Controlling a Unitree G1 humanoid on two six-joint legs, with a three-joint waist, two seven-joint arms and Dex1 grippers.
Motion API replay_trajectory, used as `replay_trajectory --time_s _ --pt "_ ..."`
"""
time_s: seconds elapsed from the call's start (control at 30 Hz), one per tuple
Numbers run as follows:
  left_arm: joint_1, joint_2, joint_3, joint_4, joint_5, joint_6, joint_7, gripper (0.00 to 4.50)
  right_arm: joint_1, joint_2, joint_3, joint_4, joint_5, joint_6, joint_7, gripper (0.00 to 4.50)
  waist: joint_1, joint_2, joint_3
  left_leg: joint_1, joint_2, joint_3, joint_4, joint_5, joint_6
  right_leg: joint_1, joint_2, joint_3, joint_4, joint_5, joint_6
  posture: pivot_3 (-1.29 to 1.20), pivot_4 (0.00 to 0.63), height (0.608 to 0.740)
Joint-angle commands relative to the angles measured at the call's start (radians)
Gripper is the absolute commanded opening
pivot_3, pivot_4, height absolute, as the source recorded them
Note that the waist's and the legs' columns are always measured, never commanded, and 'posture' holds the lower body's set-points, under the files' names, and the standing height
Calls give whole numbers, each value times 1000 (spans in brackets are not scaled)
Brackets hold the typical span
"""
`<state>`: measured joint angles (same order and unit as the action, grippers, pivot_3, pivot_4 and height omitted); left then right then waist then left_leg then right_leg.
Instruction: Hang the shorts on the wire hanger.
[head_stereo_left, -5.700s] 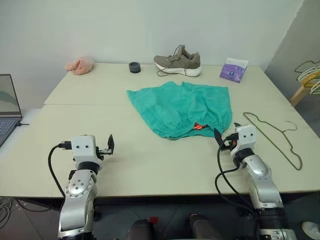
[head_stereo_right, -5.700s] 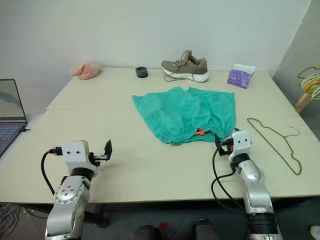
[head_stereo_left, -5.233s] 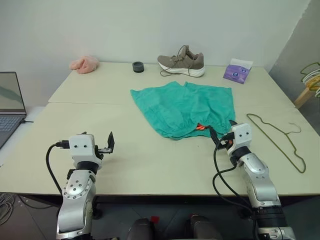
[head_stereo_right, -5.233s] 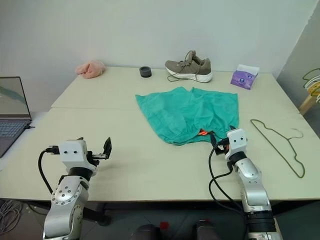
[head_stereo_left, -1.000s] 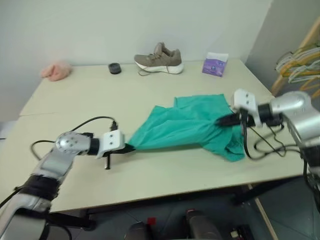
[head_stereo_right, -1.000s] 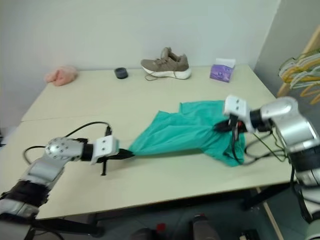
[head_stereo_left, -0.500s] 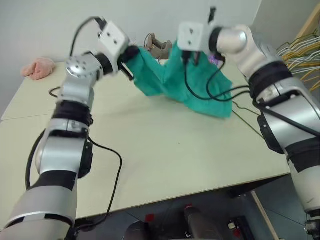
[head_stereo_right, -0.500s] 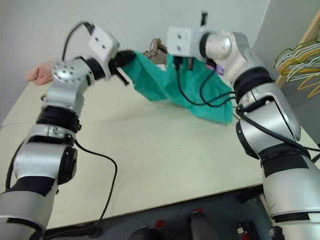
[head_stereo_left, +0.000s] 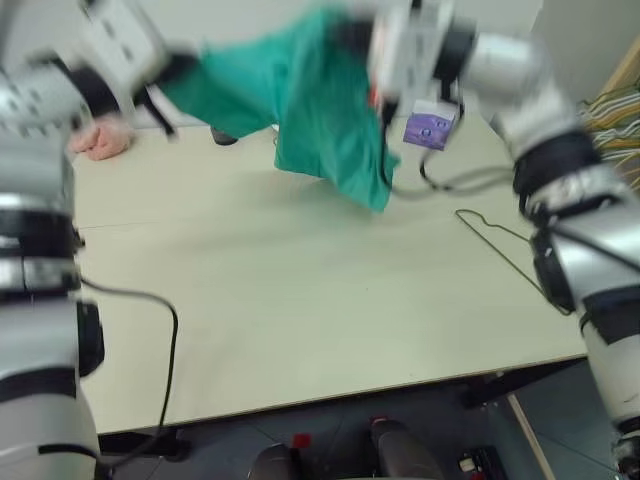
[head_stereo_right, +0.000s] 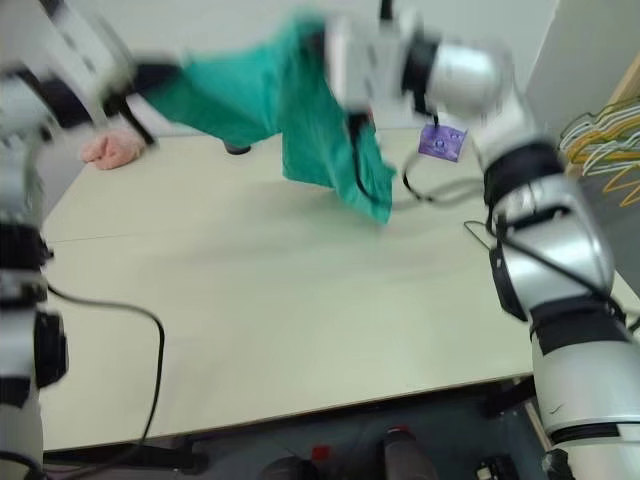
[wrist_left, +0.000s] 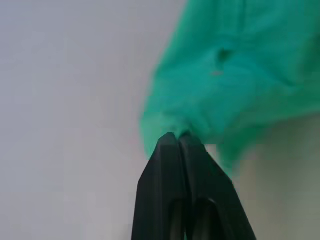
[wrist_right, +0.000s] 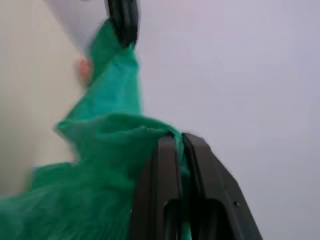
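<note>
The shorts (head_stereo_left: 300, 95) are held up in the air above the far part of the tabletop (head_stereo_left: 300, 300), stretched between both arms. The left gripper (wrist_left: 178, 136) is seen in the left wrist view w/ jaws pressed together on a bunched edge of the teal fabric; the cloth fans out beyond the tips. The right gripper (wrist_right: 178, 136) is likewise clamped on fabric in the right wrist view, jaws together w/ a fold of the shorts pinched between them. In that same view the left gripper's black tips are visible at the far end of the cloth.

From the head views, the fabric is seen pulled roughly level btwn the two grips, and a longer part hangs down below the right gripper, its lowest corner near the tabletop; whether it touches can't be told (motion blur).

The wire hanger (head_stereo_left: 505, 245) lies flat on the tabletop at the robot's right side, well apart from the shorts and untouched by either gripper.

Other items at the far edge of the tabletop: a pink fluffy cloth (head_stereo_left: 100, 140) at left, a small dark round object (head_stereo_left: 224, 137) partly hidden behind the shorts, a purple tissue pack (head_stereo_left: 428, 128) at right. A bunch of yellow, white & green hangers (head_stereo_right: 605, 130) is seen beyond the right edge.
</note>
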<state>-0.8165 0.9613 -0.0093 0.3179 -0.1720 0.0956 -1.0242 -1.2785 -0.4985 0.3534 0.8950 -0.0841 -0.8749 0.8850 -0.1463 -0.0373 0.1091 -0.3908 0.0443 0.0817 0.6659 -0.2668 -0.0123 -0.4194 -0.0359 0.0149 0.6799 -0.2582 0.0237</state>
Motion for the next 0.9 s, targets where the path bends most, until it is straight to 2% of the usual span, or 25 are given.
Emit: replay_trajectory --time_s 0.03,0.13,0.2,0.33,0.4,0.53,0.77,0.9 --pt "227 74 67 -314 -204 268 -141 15 233 -95 39 -355 184 150 237 0 8 2 3 -2 0 -1 2 0 0 -1 -1 0 1 0 0 -85 78 740" --pt "475 124 102 -533 -347 440 -221 15 431 -176 44 -637 250 340 319 0 11 7 8 -15 0 -7 12 0 -1 -13 -1 -4 5 0 0 -84 77 740" --pt "576 143 111 -623 -397 502 -243 15 495 -204 33 -740 264 435 338 0 9 7 8 -14 0 -6 13 -2 3 -15 0 -2 11 0 -1 -87 77 740" --pt "801 177 91 -796 -483 599 -288 15 631 -299 40 -938 296 656 396 0 20 6 7 15 2 -7 9 -3 3 11 7 -4 10 -8 -8 -103 75 740" --pt "877 185 99 -843 -510 624 -297 15 697 -355 41 -1018 305 743 432 0 32 6 7 20 3 -6 9 -4 0 15 8 -3 10 -11 -7 -108 76 740" --pt "935 192 78 -863 -490 610 -310 15 796 -416 40 -1089 258 814 460 0 60 6 7 20 3 -4 9 -4 0 14 11 -1 10 -11 -7 -113 78 740" --pt "875 162 12 -819 -447 588 -293 15 845 -362 21 -1061 209 871 398 0 64 5 7 21 3 -1 9 -4 1 14 12 1 9 -11 -6 -116 79 740" --pt "891 161 8 -802 -439 568 -309 15 864 -380 1 -1066 220 899 413 0 63 5 7 21 3 -1 8 -5 1 14 13 2 8 -11 -7 -119 80 740"
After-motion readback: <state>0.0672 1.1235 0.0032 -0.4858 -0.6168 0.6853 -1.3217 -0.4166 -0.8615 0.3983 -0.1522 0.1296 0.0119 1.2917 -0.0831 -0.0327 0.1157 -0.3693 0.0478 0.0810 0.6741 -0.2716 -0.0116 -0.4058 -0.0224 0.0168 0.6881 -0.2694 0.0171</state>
